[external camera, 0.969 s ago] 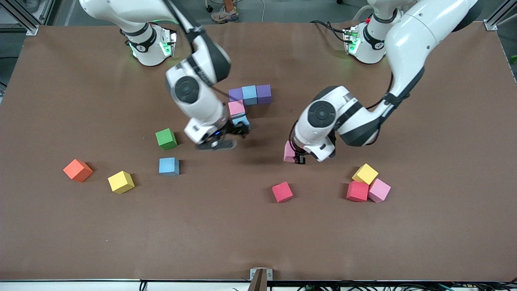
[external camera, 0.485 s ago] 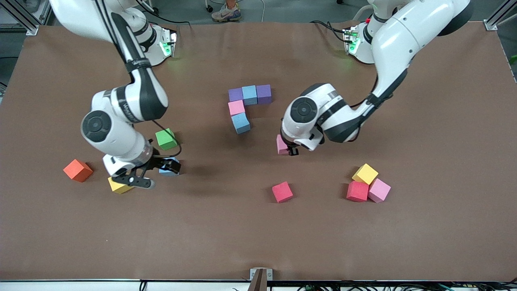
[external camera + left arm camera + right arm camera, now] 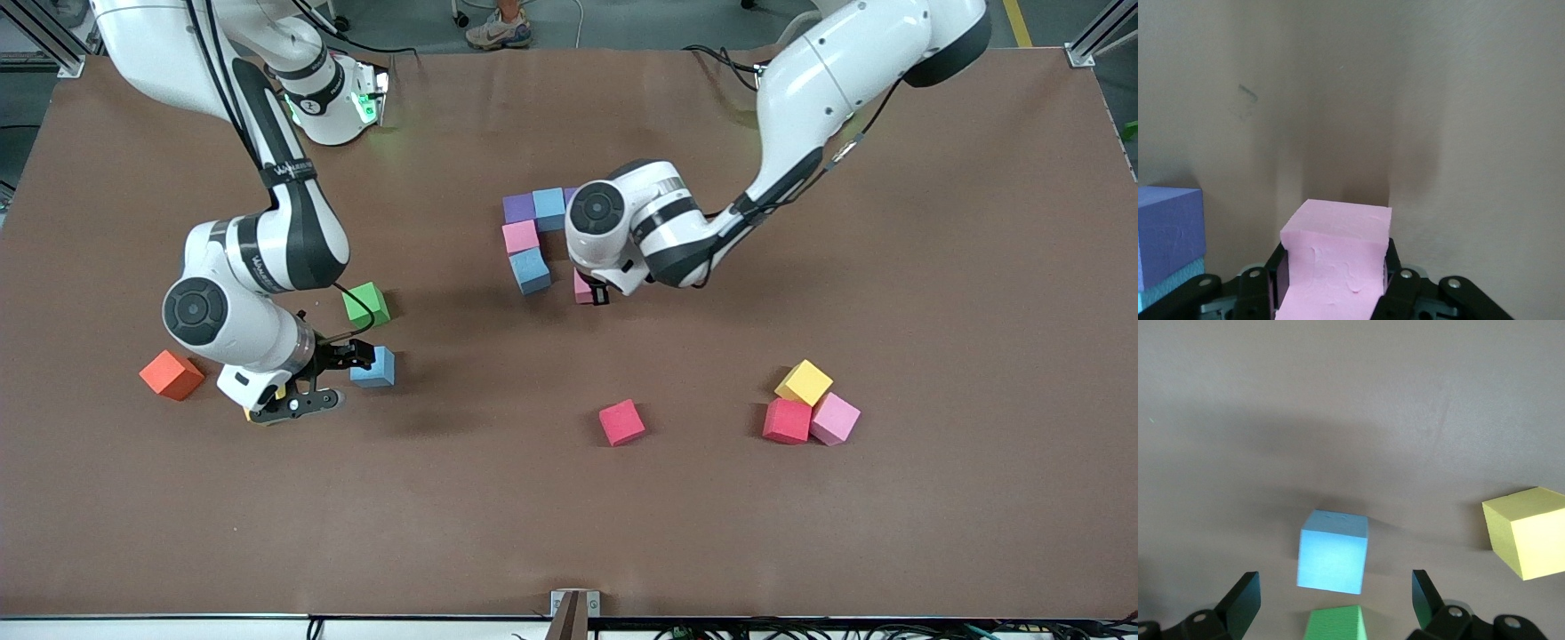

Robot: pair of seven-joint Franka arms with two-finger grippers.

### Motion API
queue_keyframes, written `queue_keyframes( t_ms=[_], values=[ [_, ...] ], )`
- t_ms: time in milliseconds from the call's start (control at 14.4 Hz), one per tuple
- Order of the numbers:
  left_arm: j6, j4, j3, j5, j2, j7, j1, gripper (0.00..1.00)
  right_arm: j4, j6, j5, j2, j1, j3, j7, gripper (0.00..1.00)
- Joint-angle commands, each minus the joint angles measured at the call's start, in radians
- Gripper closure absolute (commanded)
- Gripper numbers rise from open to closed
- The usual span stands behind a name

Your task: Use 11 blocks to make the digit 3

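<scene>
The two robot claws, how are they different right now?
The left gripper is shut on a pink block; the right gripper is open and holds nothing. The left gripper is beside the started figure of purple, blue and pink blocks; the right gripper hangs over loose blocks, a light blue block showing between its fingers. Both point down at the table.

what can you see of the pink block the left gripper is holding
The pink block is a small matte cube with plain, foam-like faces, slightly dented on one side. The left gripper is shut on it, fingers pressing two facing sides. In the front view only a sliver shows under the wrist, beside the light blue block that ends the started figure. Whether it touches the table is unclear.
</scene>
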Motion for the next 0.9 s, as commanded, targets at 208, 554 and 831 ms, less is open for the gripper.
queue_keyframes(
  t_ms=[208, 554, 831],
  values=[
    [0.013, 0.015, 0.057, 0.004, 0.003, -0.257, -0.096, 0.92, -0.007, 0.003, -0.007, 0.044, -0.011, 0.018, -0.030, 0.00],
    [0.045, 0.024, 0.057, 0.002, 0.004, -0.288, -0.127, 0.92, -0.012, 0.006, 0.001, 0.075, -0.008, 0.029, -0.030, 0.00],
    [0.055, 0.033, 0.057, 0.001, 0.012, -0.300, -0.139, 0.92, -0.010, 0.014, 0.002, 0.095, -0.008, 0.029, -0.030, 0.00]
  ],
)
